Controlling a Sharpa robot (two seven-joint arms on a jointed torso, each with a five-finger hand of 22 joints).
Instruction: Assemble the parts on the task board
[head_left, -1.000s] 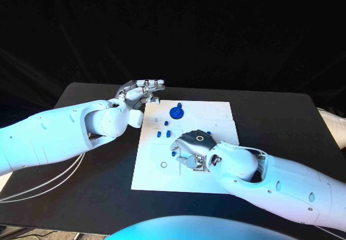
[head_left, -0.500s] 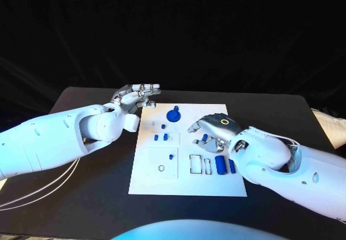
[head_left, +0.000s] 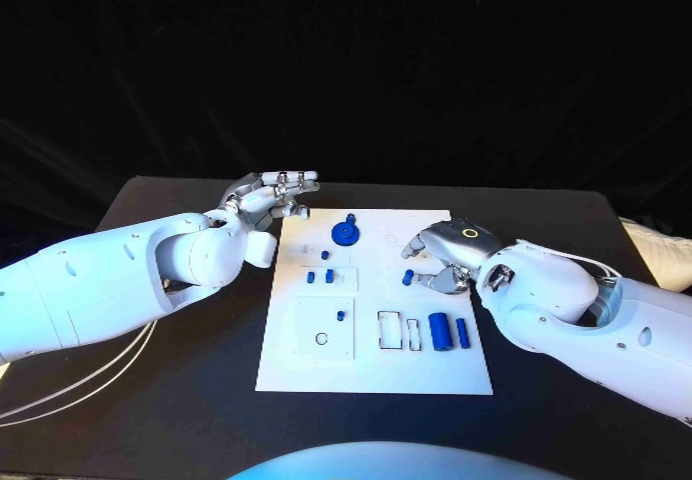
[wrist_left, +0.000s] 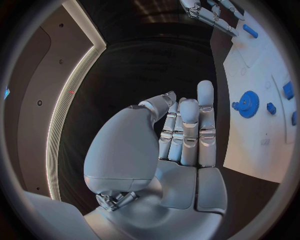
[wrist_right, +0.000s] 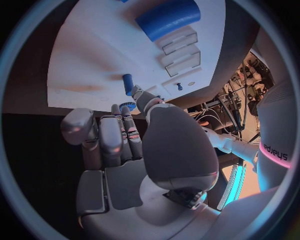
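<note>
The white task board (head_left: 375, 370) lies mid-table. My right hand (head_left: 447, 262) hovers over its right half and reaches for a small blue peg (head_left: 408, 277), thumb and fingertips still open; in the right wrist view the peg (wrist_right: 127, 84) shows past the thumb on the board (wrist_right: 94, 50). My left hand (head_left: 271, 195) hangs off the board's far left corner, fingers straight and together, holding nothing (wrist_left: 169, 150). A blue gear (head_left: 346, 232) sits at the board's far middle and shows again in the left wrist view (wrist_left: 248, 104).
A thick blue cylinder (head_left: 440, 330) and a thinner one (head_left: 463, 333) lie beside outlined slots (head_left: 392, 330) on the board's near right. Two small blue pieces (head_left: 320, 276) stand left of centre. Black table (head_left: 173, 400) surrounds the board.
My right hand has moved from the board's near middle toward the far right, uncovering the slots and the two cylinders. My left hand has barely moved. The camera has shifted.
</note>
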